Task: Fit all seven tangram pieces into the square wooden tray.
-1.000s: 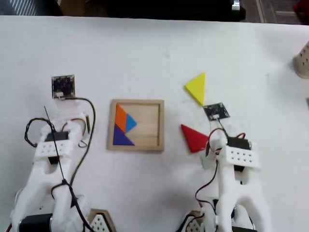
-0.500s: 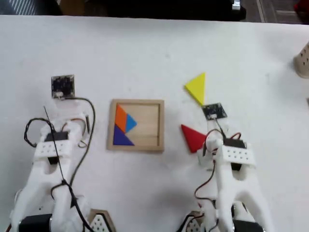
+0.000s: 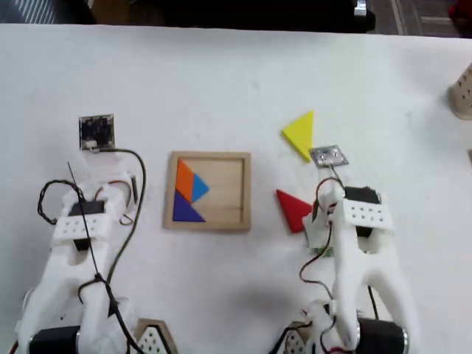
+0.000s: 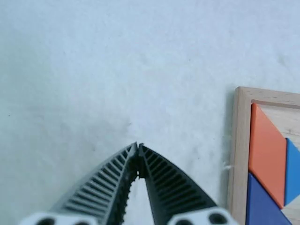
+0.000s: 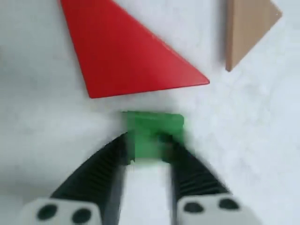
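While the left tool (image 4: 138,159) sits closed, the right tool (image 5: 150,140) clamps a green piece (image 5: 154,124) (white table (image 3: 221,74) beneath).

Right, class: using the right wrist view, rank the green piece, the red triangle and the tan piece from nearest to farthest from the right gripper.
1. Green piece, between the right gripper's fingers.
2. Red triangle, just beyond the fingertips.
3. Tan piece, its corner past the red triangle's tip, farthest.
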{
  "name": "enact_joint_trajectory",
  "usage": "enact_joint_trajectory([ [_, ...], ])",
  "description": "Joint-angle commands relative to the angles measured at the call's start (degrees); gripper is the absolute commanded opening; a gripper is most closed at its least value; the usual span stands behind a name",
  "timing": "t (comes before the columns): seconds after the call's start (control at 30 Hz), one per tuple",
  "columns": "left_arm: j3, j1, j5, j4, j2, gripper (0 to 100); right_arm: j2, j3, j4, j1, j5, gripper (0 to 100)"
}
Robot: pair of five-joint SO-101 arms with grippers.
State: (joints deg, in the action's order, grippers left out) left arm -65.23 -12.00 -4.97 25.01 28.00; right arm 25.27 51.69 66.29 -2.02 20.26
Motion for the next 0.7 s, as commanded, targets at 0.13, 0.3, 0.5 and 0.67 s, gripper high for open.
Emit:
enact_joint_trajectory([
  [0.13, 0.4, -0.7, 0.5, -1.6, 1.6, 3, 15.0, -7.6, 8.4, 11.6, -0.7, 1.8],
  [0.3, 0.4, -0.7, 0.6, -1.6, 1.6, 3, 15.5, -7.7, 6.2, 23.7, -7.0, 1.8],
  [0.5, 0.4, -0.7, 0.6, -1.6, 1.6, 3, 15.0, -7.9, 9.0, 17.1, -4.8, 8.4],
  [0.67, 0.4, -0.7, 0.6, -1.6, 1.6, 3, 15.4, -1.5, 10.5, 7.0, 7.7, 19.7],
])
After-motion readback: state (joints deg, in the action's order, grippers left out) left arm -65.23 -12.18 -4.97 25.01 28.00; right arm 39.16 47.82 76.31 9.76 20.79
